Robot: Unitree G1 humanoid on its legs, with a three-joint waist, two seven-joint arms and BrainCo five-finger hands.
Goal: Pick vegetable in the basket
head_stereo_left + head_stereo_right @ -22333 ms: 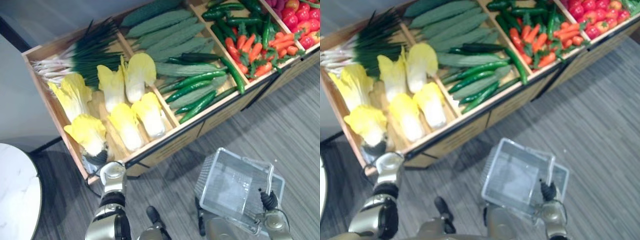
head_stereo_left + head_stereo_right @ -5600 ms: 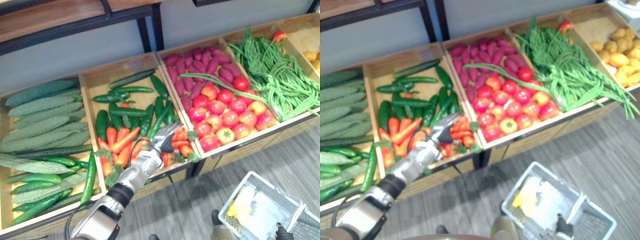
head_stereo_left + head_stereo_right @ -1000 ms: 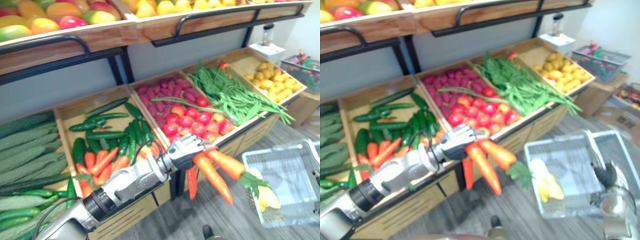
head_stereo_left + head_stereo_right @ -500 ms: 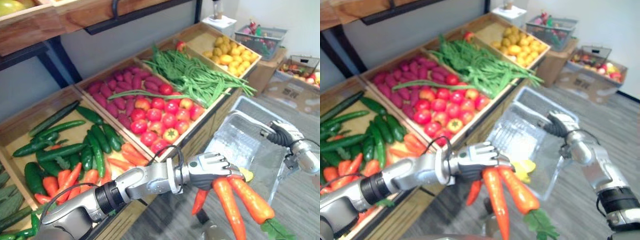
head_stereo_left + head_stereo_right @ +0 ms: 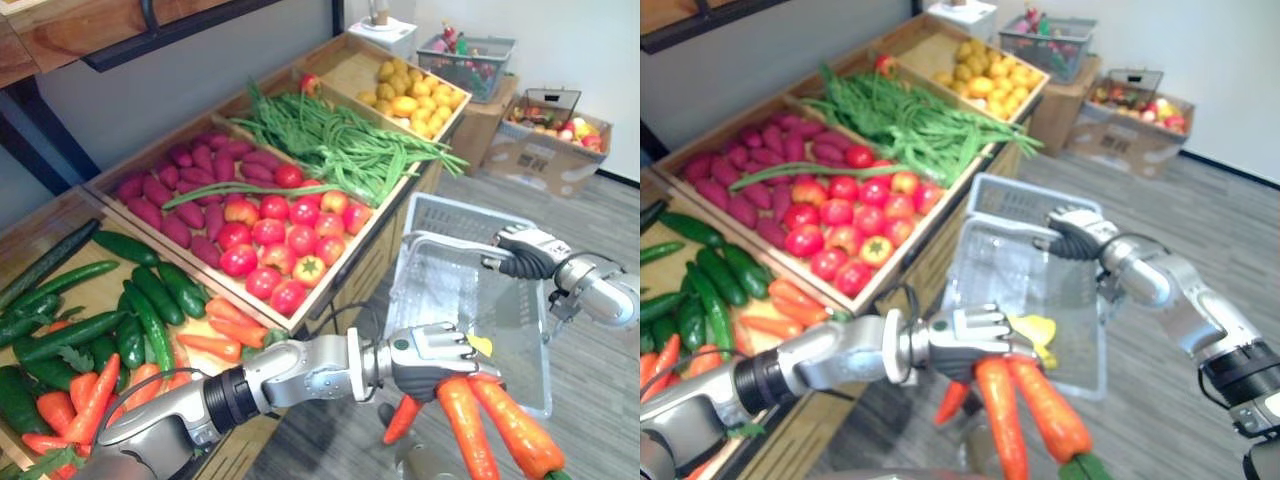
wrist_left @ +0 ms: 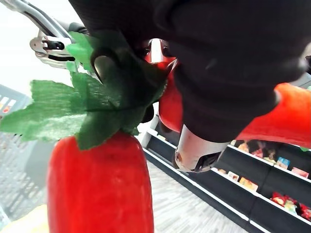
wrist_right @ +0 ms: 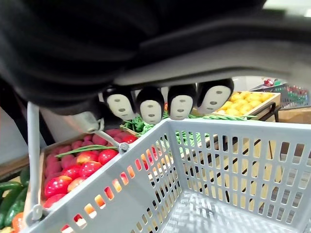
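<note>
A long wooden counter [image 5: 365, 265] runs from the lower left to the upper middle of the frame, split into compartments. They hold dark green cucumbers [image 5: 150, 300] at the left, purple-red sweet potatoes [image 5: 170, 200] and red tomatoes [image 5: 290, 235] in the middle, a heap of green beans [image 5: 340, 140] beyond them, and round yellow produce [image 5: 410, 95] at the far end. More loose carrots [image 5: 85, 385] lie at the lower left edge.

On the grey plank floor [image 5: 600, 400] at the upper right stands a cardboard box [image 5: 555, 140] of mixed produce.

At the right of the frame a pale grey plastic basket [image 5: 452, 216] with slotted walls hangs tilted. The right hand [image 5: 525, 252] carries it, fingers curled over the handle at the upper rim.

The left hand [image 5: 430, 352] reaches from the lower left to the lower middle of the frame, just in front of the basket's near edge, and its fingers are closed round the tops of three carrots [image 5: 500, 420]. Two are thick and orange-red, hanging toward the bottom right corner. The third is smaller and redder and hangs under the palm. Seen close in the left wrist view, their skin is smooth and glossy, and flat, saw-edged green leaves [image 6: 92, 111] bunch where the fingers grip.

A yellow leafy vegetable [image 5: 1035, 330] lies in the basket, partly hidden behind the left hand.
</note>
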